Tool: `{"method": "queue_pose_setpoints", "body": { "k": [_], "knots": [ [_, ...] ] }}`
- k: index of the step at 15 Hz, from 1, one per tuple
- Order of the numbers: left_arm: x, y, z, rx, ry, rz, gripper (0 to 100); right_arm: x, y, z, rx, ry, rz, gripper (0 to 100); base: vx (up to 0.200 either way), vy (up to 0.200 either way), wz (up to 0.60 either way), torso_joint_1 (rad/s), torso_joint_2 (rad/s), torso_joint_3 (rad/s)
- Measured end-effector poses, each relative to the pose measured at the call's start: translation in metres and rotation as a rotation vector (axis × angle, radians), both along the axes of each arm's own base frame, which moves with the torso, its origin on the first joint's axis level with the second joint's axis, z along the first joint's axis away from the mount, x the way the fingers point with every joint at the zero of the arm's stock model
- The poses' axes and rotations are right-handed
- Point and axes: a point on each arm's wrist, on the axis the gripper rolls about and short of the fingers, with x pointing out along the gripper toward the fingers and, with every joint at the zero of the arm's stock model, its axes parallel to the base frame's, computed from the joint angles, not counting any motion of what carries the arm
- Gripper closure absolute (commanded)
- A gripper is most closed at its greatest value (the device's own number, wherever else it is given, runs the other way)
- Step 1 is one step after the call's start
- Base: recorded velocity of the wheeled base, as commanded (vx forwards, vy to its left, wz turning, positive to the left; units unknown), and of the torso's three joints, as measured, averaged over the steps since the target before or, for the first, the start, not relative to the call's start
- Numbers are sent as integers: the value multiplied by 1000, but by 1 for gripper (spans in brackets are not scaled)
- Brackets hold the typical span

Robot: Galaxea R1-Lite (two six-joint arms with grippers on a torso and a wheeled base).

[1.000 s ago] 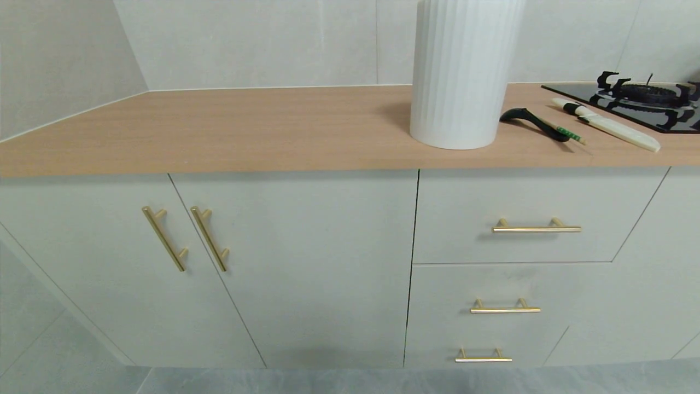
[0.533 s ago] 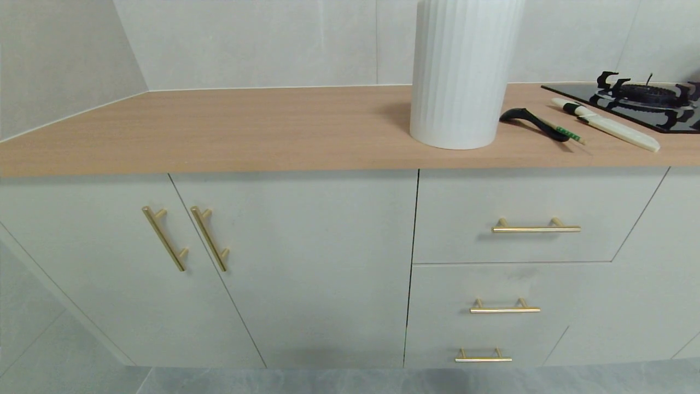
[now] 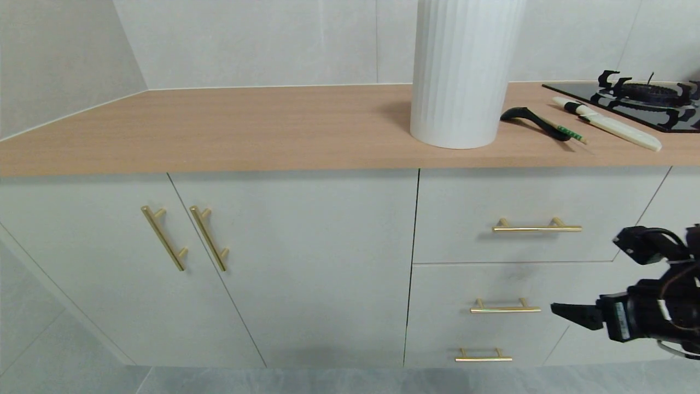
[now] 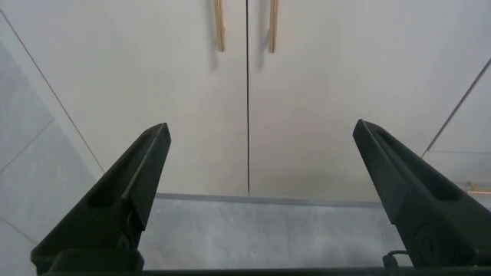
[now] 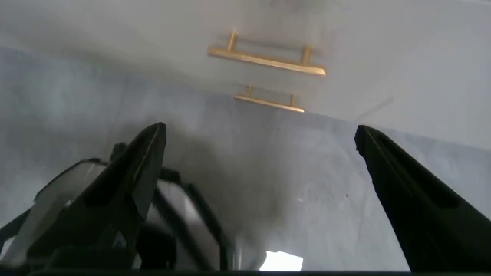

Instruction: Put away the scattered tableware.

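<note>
Both grippers spread wide and empty before the cabinet; tableware on the counter.

The cabinet (image 3: 306, 262) has 2 doors and 3 drawers under the wooden counter (image 3: 219, 131). A tall white ribbed container (image 3: 462, 71) stands on the counter, with a black stove (image 3: 645, 98) at the far right. The right gripper (image 5: 261, 132) hangs low in front of the drawers, just right of the middle drawer handle (image 3: 505, 309), fingers fully apart, touching nothing. The left gripper (image 4: 261, 129) faces the 2 door handles, fingers equally wide, holding nothing. Between container and stove lie a white knife (image 3: 607, 125), a black spoon (image 3: 533, 121) just beside the container, and a thin green-banded stick (image 3: 569, 133) crossing the spoon.
</note>
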Motion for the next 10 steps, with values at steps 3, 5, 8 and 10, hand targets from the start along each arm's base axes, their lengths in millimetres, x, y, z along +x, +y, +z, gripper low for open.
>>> {"method": "queue_pose_setpoints", "body": {
  "k": [3, 5, 8, 10],
  "knots": [
    [0, 0, 0, 0, 0, 0, 0, 36, 7, -35, -15, 51, -20, 0, 0, 0, 0, 0, 0, 0],
    [0, 0, 0, 0, 0, 0, 0, 50, 9, -54, -30, 74, -54, 0, 0, 0, 0, 0, 0, 0],
    [0, 0, 0, 0, 0, 0, 0, 70, 11, -78, -61, 45, -109, 0, 0, 0, 0, 0, 0, 0],
    [0, 0, 0, 0, 0, 0, 0, 84, 12, -93, -72, -10, -136, 0, 0, 0, 0, 0, 0, 0]
  ]
}}
